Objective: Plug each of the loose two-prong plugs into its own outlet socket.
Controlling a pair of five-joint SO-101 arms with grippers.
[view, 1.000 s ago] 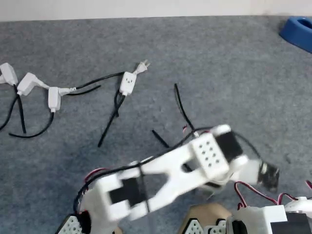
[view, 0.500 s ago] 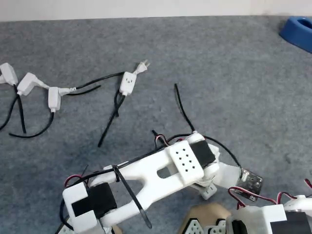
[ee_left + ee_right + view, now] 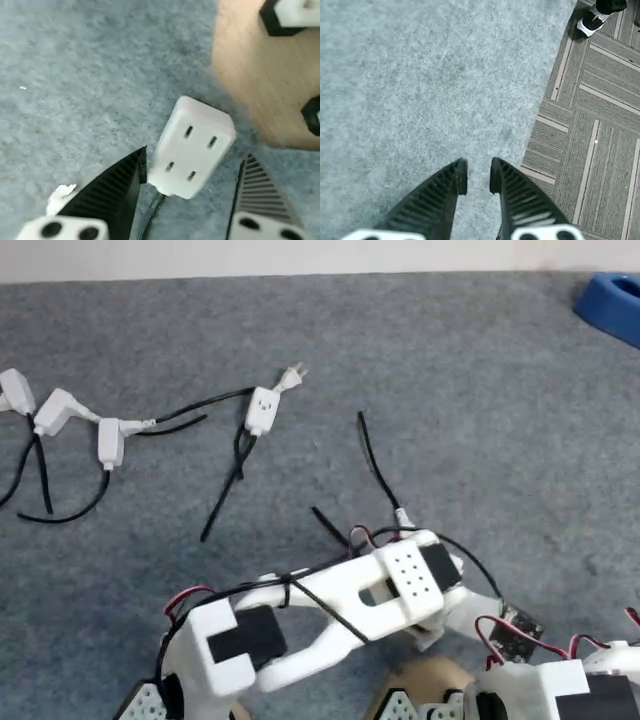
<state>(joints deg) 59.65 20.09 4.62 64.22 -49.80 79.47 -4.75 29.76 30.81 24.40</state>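
The left gripper (image 3: 195, 155) gapes astride a white plastic 4-slot outlet block (image 3: 200, 131). The right gripper (image 3: 477, 176) hangs barely parted, empty.

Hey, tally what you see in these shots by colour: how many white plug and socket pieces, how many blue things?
white plug and socket pieces: at least 7
blue thing: 1
Total: at least 8
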